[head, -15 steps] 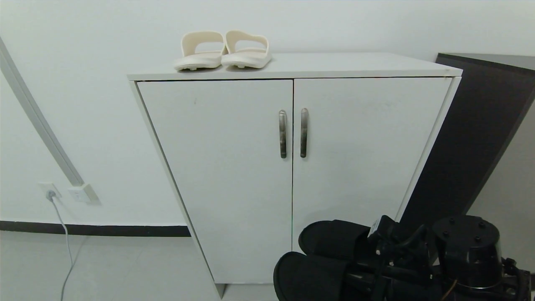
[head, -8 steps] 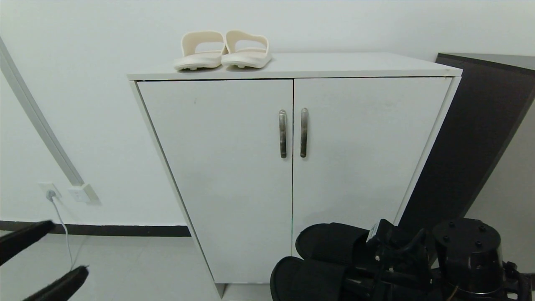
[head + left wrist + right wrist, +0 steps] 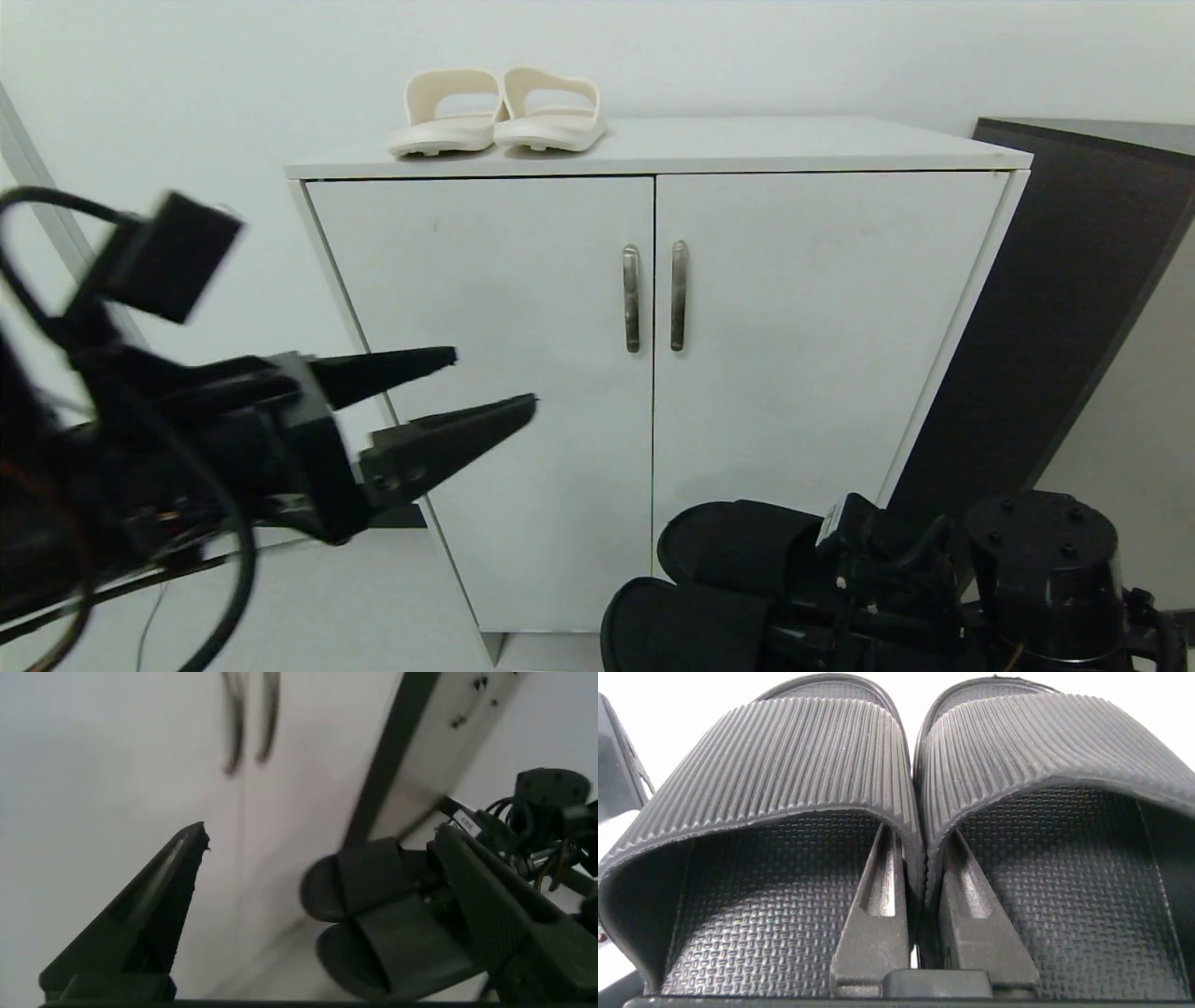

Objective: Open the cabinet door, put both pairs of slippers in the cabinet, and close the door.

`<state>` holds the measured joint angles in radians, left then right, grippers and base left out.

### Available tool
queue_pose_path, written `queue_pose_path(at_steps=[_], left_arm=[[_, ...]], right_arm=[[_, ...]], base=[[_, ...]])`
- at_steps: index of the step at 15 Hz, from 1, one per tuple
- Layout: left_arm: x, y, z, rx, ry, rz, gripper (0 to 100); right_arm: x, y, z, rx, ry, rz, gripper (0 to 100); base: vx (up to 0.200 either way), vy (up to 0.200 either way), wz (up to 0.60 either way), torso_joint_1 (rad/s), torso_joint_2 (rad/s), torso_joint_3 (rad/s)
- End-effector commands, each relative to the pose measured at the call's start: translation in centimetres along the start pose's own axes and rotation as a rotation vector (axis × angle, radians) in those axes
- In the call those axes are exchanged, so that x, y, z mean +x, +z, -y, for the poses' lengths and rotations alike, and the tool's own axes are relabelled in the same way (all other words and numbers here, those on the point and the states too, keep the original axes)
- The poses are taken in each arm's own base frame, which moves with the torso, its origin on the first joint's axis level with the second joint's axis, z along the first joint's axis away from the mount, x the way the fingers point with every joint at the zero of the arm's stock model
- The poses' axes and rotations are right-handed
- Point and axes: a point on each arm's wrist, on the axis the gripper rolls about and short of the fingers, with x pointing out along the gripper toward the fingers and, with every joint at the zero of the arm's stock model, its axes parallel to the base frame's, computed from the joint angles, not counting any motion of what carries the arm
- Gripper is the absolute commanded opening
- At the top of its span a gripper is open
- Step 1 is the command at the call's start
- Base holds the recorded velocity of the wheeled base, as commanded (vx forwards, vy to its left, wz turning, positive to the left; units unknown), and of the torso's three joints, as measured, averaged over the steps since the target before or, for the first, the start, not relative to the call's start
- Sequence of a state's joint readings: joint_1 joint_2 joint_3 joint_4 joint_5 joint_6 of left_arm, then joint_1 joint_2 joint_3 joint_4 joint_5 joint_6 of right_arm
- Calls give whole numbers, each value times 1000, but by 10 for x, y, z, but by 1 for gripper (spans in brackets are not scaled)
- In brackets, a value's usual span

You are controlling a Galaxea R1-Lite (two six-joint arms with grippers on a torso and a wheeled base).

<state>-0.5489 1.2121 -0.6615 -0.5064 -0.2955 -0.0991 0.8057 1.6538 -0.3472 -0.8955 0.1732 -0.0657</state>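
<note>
The left gripper (image 3: 495, 378) hangs open before the left door (image 3: 541, 280) of the cabinet (image 3: 794, 145) (both doors shut). The right gripper (image 3: 922, 859) pinches the adjoining inner walls of the black slippers (image 3: 738, 551), low before the right door (image 3: 822, 327). Cream slippers (image 3: 499, 112) sit on the cabinet top.

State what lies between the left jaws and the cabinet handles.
Nothing stands there: the head view shows only bare left door between the open left jaws and the handles.
</note>
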Motion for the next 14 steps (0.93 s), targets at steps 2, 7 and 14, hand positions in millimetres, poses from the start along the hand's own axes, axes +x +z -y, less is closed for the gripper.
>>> queue_pose_path(at_steps=[2, 7, 14], left_arm=[[64, 3, 8, -17, -79, -49, 100], [120, 4, 19, -47, -189, -75, 100], [144, 21, 15, -244, -356, -96, 100]], right_arm=[[0, 0, 0, -2, 1, -2, 0], [0, -2, -1, -1, 6, -8, 0], [0, -3, -2, -2, 9, -14, 0]], base=[[0, 0, 0, 0, 0, 0], [0, 0, 0, 0, 0, 0], [0, 0, 0, 0, 0, 0]])
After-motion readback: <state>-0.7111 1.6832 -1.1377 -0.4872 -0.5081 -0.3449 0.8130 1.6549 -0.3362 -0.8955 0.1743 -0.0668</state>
